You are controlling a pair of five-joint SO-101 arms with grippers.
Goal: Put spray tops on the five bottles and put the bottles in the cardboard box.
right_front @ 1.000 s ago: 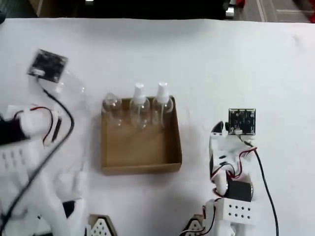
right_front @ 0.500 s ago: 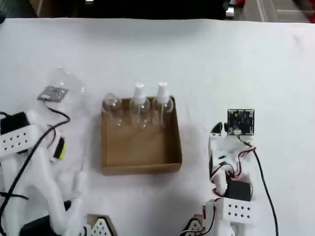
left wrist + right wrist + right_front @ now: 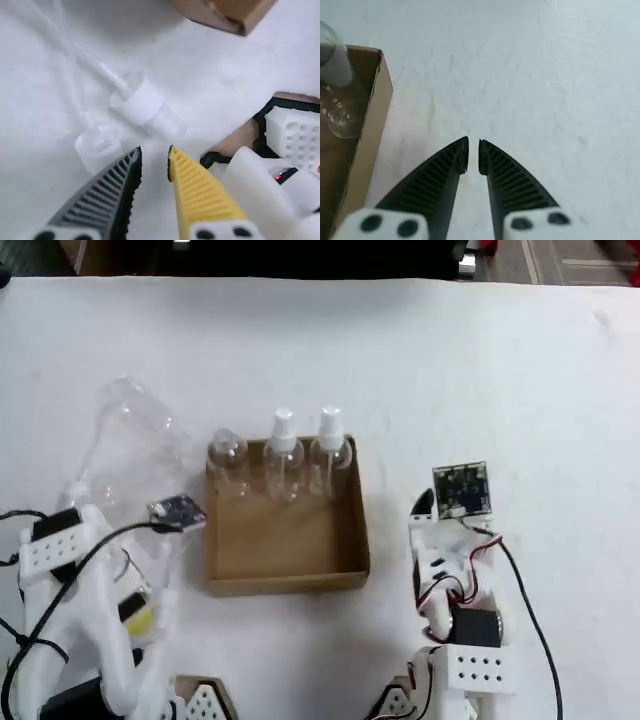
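From the high view, an open brown cardboard box (image 3: 288, 582) sits in the middle of the white surface (image 3: 480, 370). Along its far wall three bottles stand upright in a row: a clear plastic bottle with a bare neck (image 3: 227, 456), then a clear bottle capped with a white spray top (image 3: 283, 462), then a second capped clear bottle (image 3: 330, 458). A crumpled clear plastic bag (image 3: 130, 435) lies on the surface beside the box, on the left arm's side. The white left arm (image 3: 70, 580) is folded low near the front edge beside the box, and the white right arm (image 3: 455, 570) rests well apart from the box on the other side. In the left wrist view, the left claw (image 3: 154, 152), one black finger and one yellow, points down at the surface, its fingers parted by a narrow gap and released, holding nothing. Just beyond its tips lies a loose white spray top (image 3: 142, 105) on its side, its thin dip tube trailing away, with a small pale translucent piece (image 3: 97, 147) beside it that cannot be made out. In the right wrist view, the right claw (image 3: 473, 150) is clenched, its black fingers almost tip to tip with nothing between them, over bare surface near the box wall, behind which a capped bottle stands.
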